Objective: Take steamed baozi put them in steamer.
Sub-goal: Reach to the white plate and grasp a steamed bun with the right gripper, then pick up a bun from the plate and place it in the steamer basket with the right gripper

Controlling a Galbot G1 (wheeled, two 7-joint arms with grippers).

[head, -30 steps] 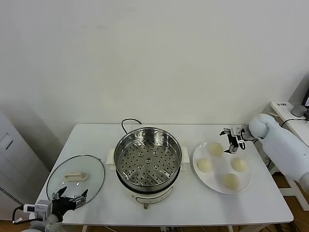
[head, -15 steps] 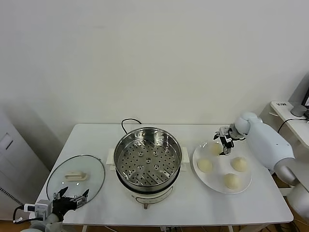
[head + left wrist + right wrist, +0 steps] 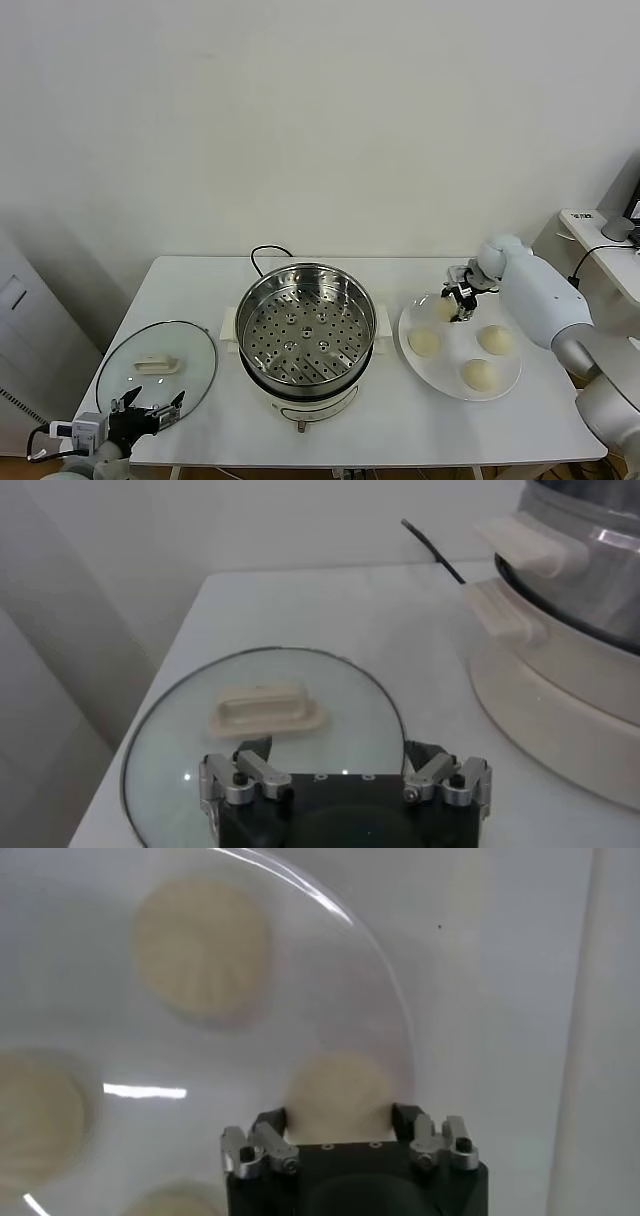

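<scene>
On the white plate (image 3: 457,350) at the right lie several pale steamed baozi. My right gripper (image 3: 460,307) is down on the plate's far-left bun (image 3: 444,309). In the right wrist view its fingers are on both sides of that bun (image 3: 338,1091), and the gripper (image 3: 338,1120) is closing but not yet shut on it. Three more buns (image 3: 425,342) (image 3: 495,340) (image 3: 480,375) rest loose on the plate. The steel steamer (image 3: 305,270) stands in the middle with its perforated tray bare. My left gripper (image 3: 150,412) waits open at the near left, over the lid's edge.
A glass lid (image 3: 160,345) with a cream handle (image 3: 265,710) lies flat left of the steamer. A black cord (image 3: 265,250) runs behind the pot. The steamer's white base and side handle (image 3: 510,540) are close to my left gripper (image 3: 337,752).
My right gripper has moved left and down onto the far-left bun and is closing on it. The left arm has stayed still.
</scene>
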